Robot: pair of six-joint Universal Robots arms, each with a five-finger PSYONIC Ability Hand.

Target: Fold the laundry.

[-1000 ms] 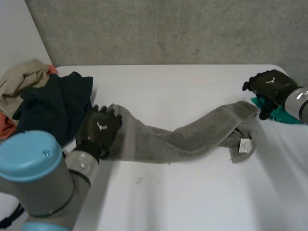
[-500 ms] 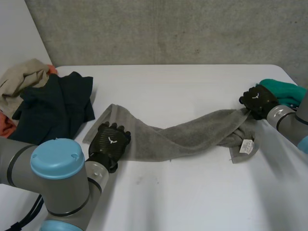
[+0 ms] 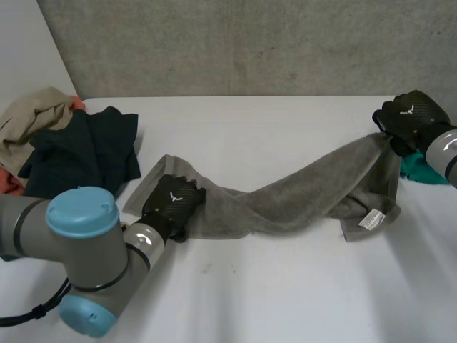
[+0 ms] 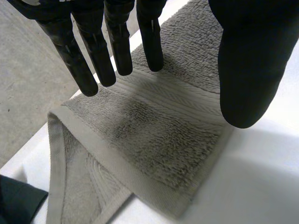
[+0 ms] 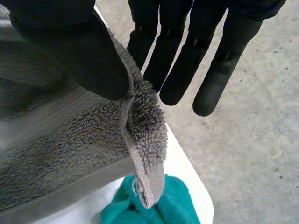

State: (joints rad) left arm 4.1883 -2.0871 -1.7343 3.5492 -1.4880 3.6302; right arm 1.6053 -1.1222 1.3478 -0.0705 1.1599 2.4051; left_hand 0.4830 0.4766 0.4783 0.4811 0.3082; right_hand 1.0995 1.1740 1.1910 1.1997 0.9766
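The long grey terry towel (image 3: 285,204) is crossed by a herringbone-woven band — the crumpled teal cloth (image 5: 173,205), dark navy garment (image 3: 82,153) and white table (image 3: 285,286) are seen plain.

left arm (image 3: 107,275): grey joints, light-blue cap
right arm (image 3: 446,150): grey
left hand (image 3: 173,204): black, white mark
right hand (image 3: 408,121): same

A long grey terry towel (image 3: 285,200) stretches left to right across the middle of the white table (image 3: 271,300). The left hand (image 3: 173,204) rests on its left end; the right hand (image 3: 408,121) pinches its raised right corner. A crumpled teal cloth (image 3: 415,168) lies at the right edge, beneath that hand. A dark navy garment (image 3: 86,153) lies far left, overlapping a beige garment (image 3: 32,118).
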